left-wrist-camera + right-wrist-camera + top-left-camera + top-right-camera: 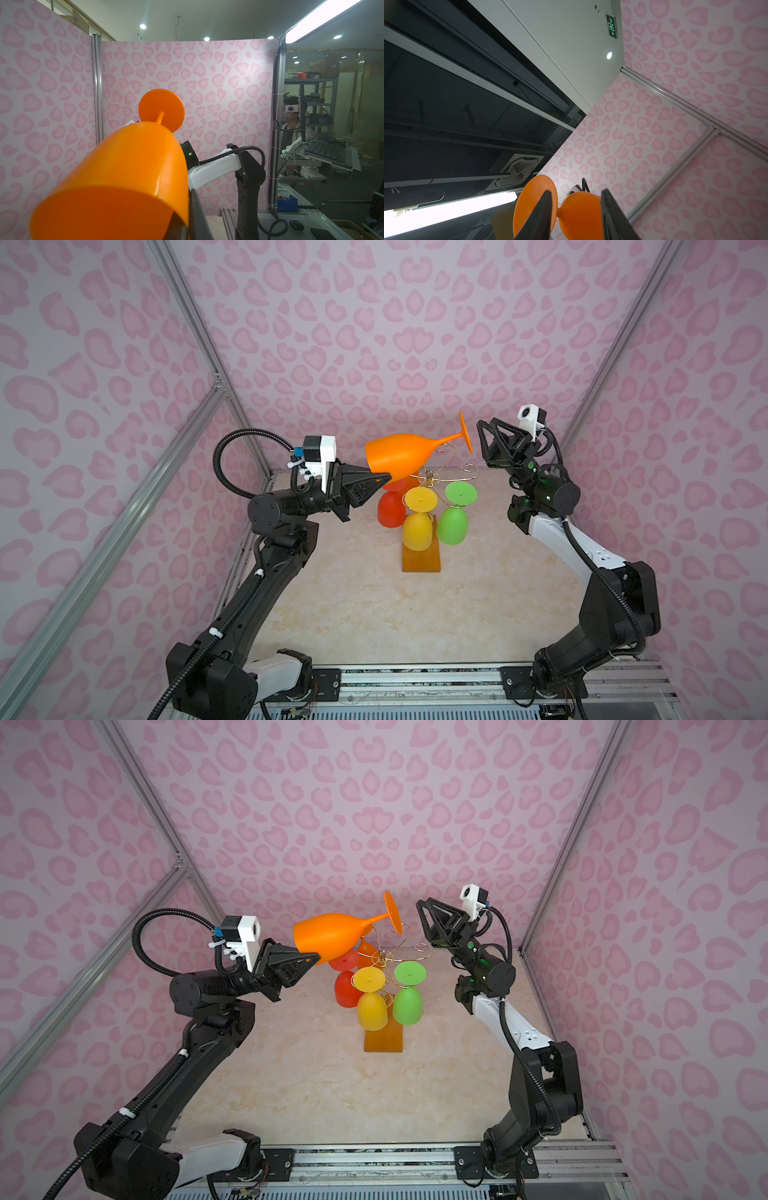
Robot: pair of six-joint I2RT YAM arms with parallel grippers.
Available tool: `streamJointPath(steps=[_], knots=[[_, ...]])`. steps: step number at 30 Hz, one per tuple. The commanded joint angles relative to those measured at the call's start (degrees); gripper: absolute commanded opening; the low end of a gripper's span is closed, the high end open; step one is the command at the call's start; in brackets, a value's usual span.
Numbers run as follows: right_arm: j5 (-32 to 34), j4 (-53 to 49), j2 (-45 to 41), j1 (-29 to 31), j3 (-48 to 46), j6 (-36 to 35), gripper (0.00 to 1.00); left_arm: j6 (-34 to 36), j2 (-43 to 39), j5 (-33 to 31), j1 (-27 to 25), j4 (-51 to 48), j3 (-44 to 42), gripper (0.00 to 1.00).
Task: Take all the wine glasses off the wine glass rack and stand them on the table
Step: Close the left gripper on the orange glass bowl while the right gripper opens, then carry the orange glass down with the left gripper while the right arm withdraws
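An orange wine glass (399, 452) (328, 932) lies on its side in the air above the wine glass rack (430, 477) (382, 957), a gold wire stand on an amber wooden base (420, 562). My left gripper (384, 479) (313, 959) (187, 226) is shut on the bowl's rim, one finger inside and one outside. The bowl (133, 162) fills the lower left of the left wrist view, its round foot pointing away. My right gripper (482, 443) (422, 923) (576, 193) stands open just right of the foot, not touching it. The foot and bowl (581, 212) show between its fingers.
Red (390, 510), yellow (417, 531) and green (453, 524) glasses hang upside down on the rack, with another orange one (365, 950) behind. Pink patterned walls with metal posts enclose the beige table (353, 614). A metal rail (415, 680) runs along the front edge.
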Motion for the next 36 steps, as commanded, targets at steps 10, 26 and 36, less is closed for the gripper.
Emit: streamJointPath(steps=[10, 26, 36], knots=[[1.13, -76.46, -21.54, -3.42, 1.47, -59.07, 0.40, 40.82, -7.76, -9.39, -5.01, -60.40, 8.45, 0.02], [19.15, -106.46, -34.13, -10.09, -6.38, -80.00, 0.39, 56.70, -13.75, -19.96, -19.31, -93.15, 15.37, 0.02], [21.17, -108.87, -34.59, -12.72, -6.46, -82.23, 0.38, 59.61, -14.60, -23.10, -24.36, -103.96, 15.44, 0.02]])
